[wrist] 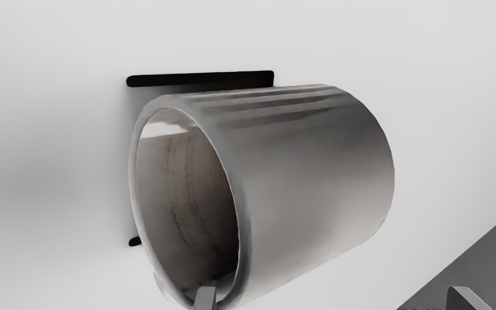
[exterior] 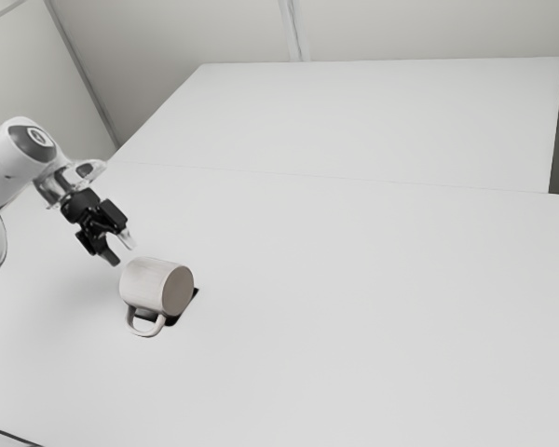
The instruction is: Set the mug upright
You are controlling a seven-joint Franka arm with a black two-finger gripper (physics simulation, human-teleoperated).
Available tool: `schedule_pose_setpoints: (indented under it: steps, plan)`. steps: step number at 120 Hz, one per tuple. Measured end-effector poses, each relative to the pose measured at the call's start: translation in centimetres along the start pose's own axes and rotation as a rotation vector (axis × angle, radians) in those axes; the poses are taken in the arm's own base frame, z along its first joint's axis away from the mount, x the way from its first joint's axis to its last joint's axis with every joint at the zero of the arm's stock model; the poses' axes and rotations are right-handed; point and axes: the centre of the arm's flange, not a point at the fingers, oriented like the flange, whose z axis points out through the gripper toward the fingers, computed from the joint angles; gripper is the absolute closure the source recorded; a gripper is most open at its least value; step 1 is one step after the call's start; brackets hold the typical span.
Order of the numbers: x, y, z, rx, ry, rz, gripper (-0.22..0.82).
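- Our fingers (exterior: 110,255) are spread and released, near the mug's open end; in the wrist view one tip overlaps its rim and the other stands out past its side. Whether that first tip touches the rim, we cannot tell.
- The mug (exterior: 146,281) lies on its side on the desk, mouth toward our arm (exterior: 20,158), base toward the exterior view's right, and handle (exterior: 146,331) toward that view's lower edge.
- By the mug we have a black shape (wrist: 200,79), part of it covered by the mug; mark, slot or thin object, we cannot say which.
- The desk (exterior: 354,317) under all this is plain, smooth and white, with a soft grey shadow near the mug's mouth.
- At the exterior view's lower left corner we see a thin dark line (exterior: 11,436).
- Past the mug, a fine seam (exterior: 261,174) crosses the white, and a narrower white surface (exterior: 382,112) carries on behind it.
- Past one desk edge, our wrist view takes in a speckled dark grey area (wrist: 476,262).
- Farthest from us, pale grey walls (exterior: 419,28) close the room, with an upright strip (exterior: 294,28) on the back one.
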Motion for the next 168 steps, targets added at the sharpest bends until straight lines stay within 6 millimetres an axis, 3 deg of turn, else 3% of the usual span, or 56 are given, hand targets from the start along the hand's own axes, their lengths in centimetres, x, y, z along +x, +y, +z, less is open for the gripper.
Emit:
schedule_pose_setpoints:
  steps: [18, 53, 109, 134, 168]
  plan:
    - [0.1, -1.6, 1.0, -0.032, 0.01, 0.013, 0.02]
    - [-0.7, -1.4, 4.5, -0.127, 0.01, 0.048, 0.04]
    - [0.1, 2.8, 4.6, -0.118, 0.019, 0.146, 0.58]
    - [-0.1, 3.0, 5.1, -0.121, 0.016, 0.143, 0.72]
    - [-0.2, 3.7, 4.3, -0.103, 0.036, 0.153, 0.76]
